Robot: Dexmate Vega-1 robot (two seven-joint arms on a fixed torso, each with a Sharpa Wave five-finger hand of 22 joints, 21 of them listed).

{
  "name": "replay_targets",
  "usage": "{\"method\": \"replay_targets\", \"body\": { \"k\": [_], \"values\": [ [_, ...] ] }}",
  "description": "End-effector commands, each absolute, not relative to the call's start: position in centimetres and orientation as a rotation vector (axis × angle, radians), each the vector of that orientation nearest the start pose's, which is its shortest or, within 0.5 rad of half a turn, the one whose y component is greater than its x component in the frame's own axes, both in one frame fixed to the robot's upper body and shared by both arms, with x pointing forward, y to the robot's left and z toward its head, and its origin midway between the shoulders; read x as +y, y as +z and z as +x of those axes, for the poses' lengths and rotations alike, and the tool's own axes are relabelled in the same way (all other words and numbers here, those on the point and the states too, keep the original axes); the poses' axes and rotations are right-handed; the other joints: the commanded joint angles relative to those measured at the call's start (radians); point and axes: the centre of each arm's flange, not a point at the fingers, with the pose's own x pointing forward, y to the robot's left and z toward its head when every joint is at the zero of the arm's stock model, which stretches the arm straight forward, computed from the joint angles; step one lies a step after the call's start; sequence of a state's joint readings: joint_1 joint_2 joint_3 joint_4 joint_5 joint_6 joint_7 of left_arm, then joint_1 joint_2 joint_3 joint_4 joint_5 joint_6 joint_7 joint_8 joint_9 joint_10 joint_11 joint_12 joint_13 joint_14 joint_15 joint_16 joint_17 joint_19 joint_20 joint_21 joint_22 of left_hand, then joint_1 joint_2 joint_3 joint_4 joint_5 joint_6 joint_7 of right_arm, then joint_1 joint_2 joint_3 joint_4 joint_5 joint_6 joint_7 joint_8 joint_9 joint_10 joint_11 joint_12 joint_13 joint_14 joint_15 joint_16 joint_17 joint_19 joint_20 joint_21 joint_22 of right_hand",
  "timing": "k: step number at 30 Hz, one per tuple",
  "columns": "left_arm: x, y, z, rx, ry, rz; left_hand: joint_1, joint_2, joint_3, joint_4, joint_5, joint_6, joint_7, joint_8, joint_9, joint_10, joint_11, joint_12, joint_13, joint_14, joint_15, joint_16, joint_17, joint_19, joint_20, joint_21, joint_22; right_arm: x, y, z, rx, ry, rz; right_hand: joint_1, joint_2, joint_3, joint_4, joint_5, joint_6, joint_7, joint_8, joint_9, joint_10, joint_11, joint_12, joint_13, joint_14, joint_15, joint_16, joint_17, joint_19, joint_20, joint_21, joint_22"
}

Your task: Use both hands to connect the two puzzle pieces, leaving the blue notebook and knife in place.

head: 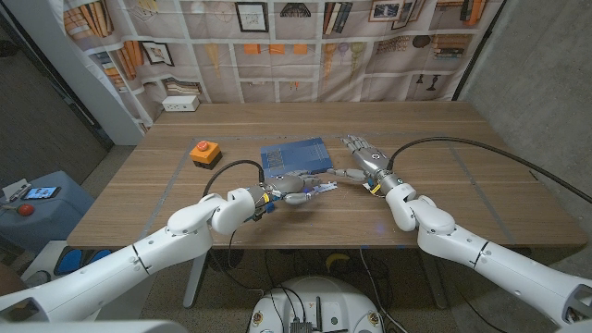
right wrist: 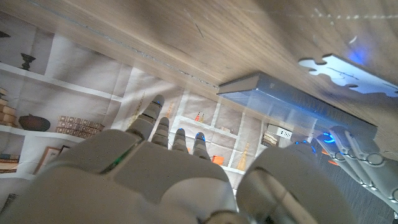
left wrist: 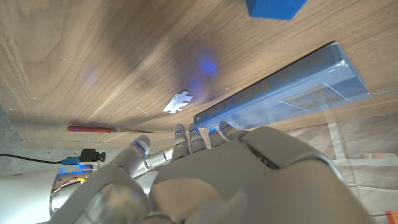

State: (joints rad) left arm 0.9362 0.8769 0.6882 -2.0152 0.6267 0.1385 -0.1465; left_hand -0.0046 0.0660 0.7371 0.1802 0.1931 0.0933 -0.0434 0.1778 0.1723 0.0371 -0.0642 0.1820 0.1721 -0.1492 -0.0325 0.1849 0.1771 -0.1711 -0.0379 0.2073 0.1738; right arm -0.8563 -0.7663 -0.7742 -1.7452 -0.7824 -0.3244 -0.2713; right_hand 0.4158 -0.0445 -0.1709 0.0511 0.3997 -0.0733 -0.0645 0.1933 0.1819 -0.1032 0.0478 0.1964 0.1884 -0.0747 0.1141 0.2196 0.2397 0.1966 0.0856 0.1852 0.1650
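Two robot hands are over the one wooden table (head: pixel 481 199): the left hand (head: pixel 301 191) and the right hand (head: pixel 363 157). There is one blue notebook (head: pixel 296 155), one orange box with a red button (head: pixel 203 153) and one white box (head: pixel 181 104) at the far edge. The left wrist view shows one red-handled knife (left wrist: pixel 106 130) and one white puzzle piece (left wrist: pixel 179 101). The right wrist view also shows one such piece (right wrist: pixel 345 67); whether it is the same one cannot be told.
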Motion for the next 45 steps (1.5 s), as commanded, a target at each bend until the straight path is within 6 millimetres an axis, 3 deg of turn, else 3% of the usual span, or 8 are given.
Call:
{"method": "replay_targets", "body": {
  "k": [1,10,29,45],
  "values": [
    [15.1,-6.4,53.3,-0.667,-0.31,1.502,0.01,0.122,0.006,0.0,-0.002,0.005,-0.005,0.005,0.003,-0.001,-0.003,0.008,0.002,0.005,-0.044,0.003,-0.001,-0.011,-0.029,0.007,0.002,-19.8,-5.2,58.9,-0.689,-0.159,-1.494,-0.003,0.009,-0.007,0.003,0.004,0.007,-0.002,0.006,0.002,0.006,0.002,0.005,0.004,0.001,0.0,0.005,0.003,0.007,0.0,0.004,0.003],
    [16.4,-5.4,53.7,-0.677,-0.254,1.447,0.014,0.117,0.008,-0.009,-0.002,0.01,-0.006,0.007,0.003,0.003,-0.004,0.01,0.002,0.011,-0.045,0.001,-0.004,0.0,-0.03,0.008,0.001,-20.7,-4.3,59.2,-0.668,-0.149,-1.431,-0.011,0.016,-0.009,0.009,0.005,0.008,-0.001,0.005,0.002,0.007,-0.001,0.005,0.004,0.003,-0.004,0.007,0.004,0.007,-0.003,0.003,0.003],
    [19.8,-3.0,55.8,-0.707,-0.159,1.236,0.043,0.099,0.006,-0.065,-0.008,0.053,-0.026,0.015,0.002,0.014,-0.009,0.012,0.002,0.034,-0.046,-0.004,-0.013,0.026,-0.024,0.006,-0.002,-22.0,-2.3,60.6,-0.636,-0.128,-1.279,-0.034,0.043,-0.015,0.03,0.009,0.02,-0.004,0.007,0.002,0.033,-0.018,0.01,0.003,0.019,-0.03,0.013,0.006,0.026,-0.029,0.008,0.002],
    [21.7,-1.4,58.0,-0.729,-0.148,1.067,0.069,0.103,0.016,-0.107,-0.012,0.059,-0.009,0.011,0.001,0.014,-0.003,0.011,0.002,0.042,-0.04,-0.007,-0.013,0.048,-0.013,0.005,-0.004,-23.5,-1.7,61.1,-0.61,-0.148,-1.132,-0.052,0.063,-0.019,0.045,0.012,0.012,-0.012,0.003,0.002,0.053,-0.038,0.012,0.002,0.023,-0.05,0.014,0.006,0.032,-0.047,0.006,0.002]
  ]
}}
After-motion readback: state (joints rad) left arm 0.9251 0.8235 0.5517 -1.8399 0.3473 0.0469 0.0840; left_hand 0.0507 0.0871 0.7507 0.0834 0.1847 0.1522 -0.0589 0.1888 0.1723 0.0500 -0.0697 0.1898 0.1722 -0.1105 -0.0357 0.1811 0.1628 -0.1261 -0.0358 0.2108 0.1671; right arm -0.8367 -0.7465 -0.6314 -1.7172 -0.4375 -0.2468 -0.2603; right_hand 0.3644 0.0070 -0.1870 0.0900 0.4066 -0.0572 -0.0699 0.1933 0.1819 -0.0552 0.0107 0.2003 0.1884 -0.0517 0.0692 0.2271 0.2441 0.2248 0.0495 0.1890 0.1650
